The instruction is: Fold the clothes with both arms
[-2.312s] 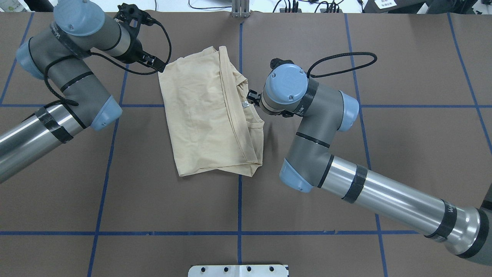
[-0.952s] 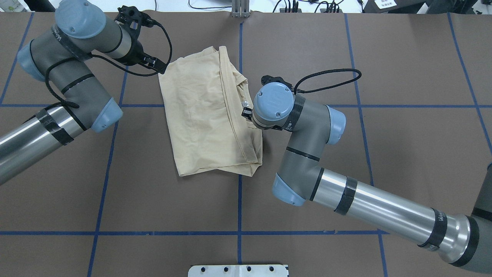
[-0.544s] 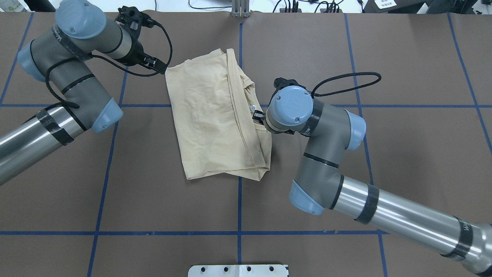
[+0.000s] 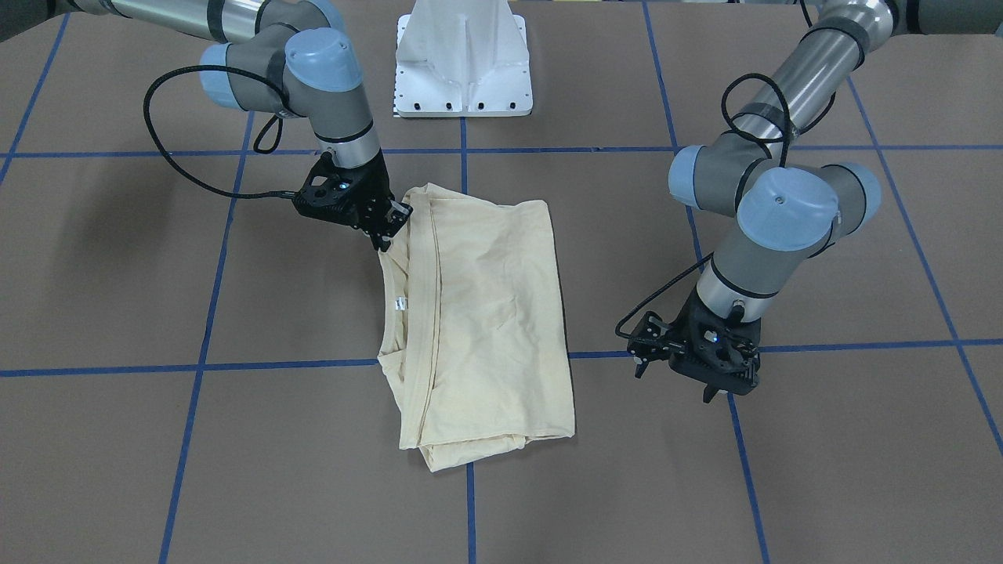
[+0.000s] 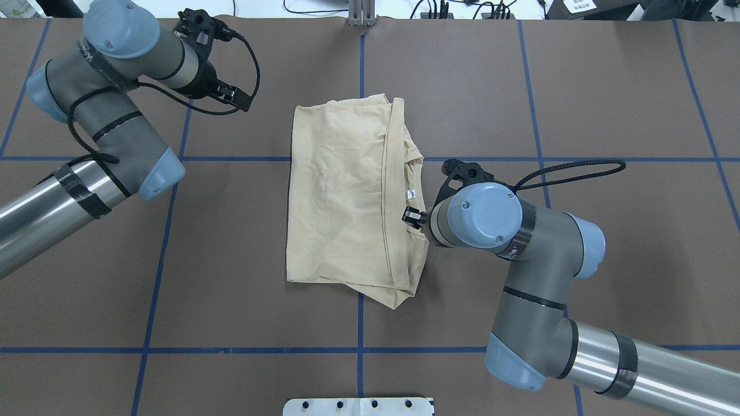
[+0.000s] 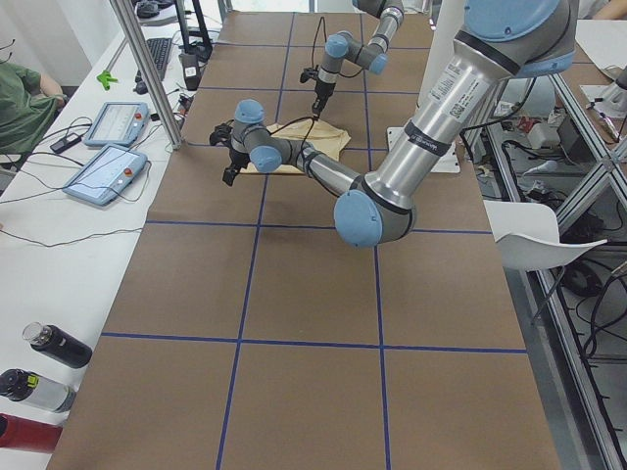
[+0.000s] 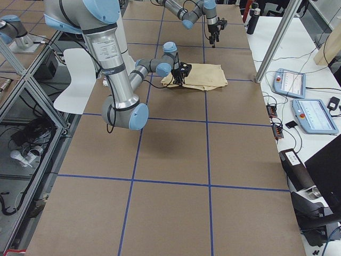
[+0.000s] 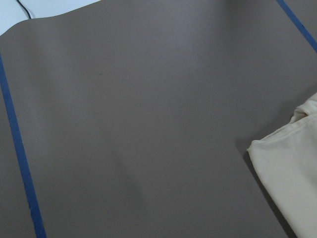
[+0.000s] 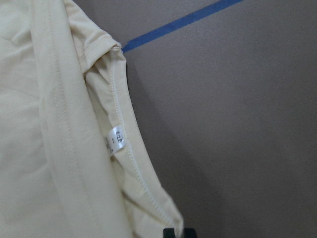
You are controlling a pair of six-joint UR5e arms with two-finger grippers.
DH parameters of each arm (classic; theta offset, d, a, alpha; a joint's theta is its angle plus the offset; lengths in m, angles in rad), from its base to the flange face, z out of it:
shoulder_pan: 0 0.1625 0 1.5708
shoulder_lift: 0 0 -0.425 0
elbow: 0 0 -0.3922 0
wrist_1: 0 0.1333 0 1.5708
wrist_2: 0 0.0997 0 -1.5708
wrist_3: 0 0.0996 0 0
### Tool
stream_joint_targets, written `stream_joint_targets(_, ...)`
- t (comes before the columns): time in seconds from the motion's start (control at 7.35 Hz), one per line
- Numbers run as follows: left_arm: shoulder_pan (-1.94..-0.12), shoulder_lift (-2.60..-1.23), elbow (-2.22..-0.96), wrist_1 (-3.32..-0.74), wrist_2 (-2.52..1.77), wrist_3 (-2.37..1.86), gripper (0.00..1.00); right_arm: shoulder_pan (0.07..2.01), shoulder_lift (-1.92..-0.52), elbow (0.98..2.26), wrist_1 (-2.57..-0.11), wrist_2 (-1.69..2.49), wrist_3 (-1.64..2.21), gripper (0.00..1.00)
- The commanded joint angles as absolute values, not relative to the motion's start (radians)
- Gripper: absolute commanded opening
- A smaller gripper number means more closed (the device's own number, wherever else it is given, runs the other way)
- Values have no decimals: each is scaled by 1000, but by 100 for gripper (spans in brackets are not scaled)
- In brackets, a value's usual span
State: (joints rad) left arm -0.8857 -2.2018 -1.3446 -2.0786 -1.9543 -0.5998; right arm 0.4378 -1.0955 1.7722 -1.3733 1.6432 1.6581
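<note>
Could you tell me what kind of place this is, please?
Most likely a robotics laboratory. A left arm and a right arm work over a T-shirt on a table marked with blue tape lines, and control tablets with cables lie on a side bench.

a matte brown table covering (image 5: pixel 636 86) is gridded with blue tape lines (image 5: pixel 231 350). a white plastic chair (image 6: pixel 524 235) stands off one long edge. a white side bench (image 6: pixel 49 294) with a silver metal post (image 6: pixel 149 73) flanks the other. the light is even.
</note>
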Motion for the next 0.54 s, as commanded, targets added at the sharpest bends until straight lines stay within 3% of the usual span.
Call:
stream_joint_targets(0.0, -885, -2201, -1348, -2079, -1956, -600, 100, 461, -1079, 1766, -1394, 1618, 1608, 100)
stream_joint_targets(0.14, -885, -2200, -1351, -2079, -1956, -600, 100, 492, -1012, 1738, -1463, 1620, 1556, 100)
stream_joint_targets(0.41, -884, -2171, -1388, -2076, -1977, -600, 100, 503, -823, 1520, -1519, 1621, 1543, 100)
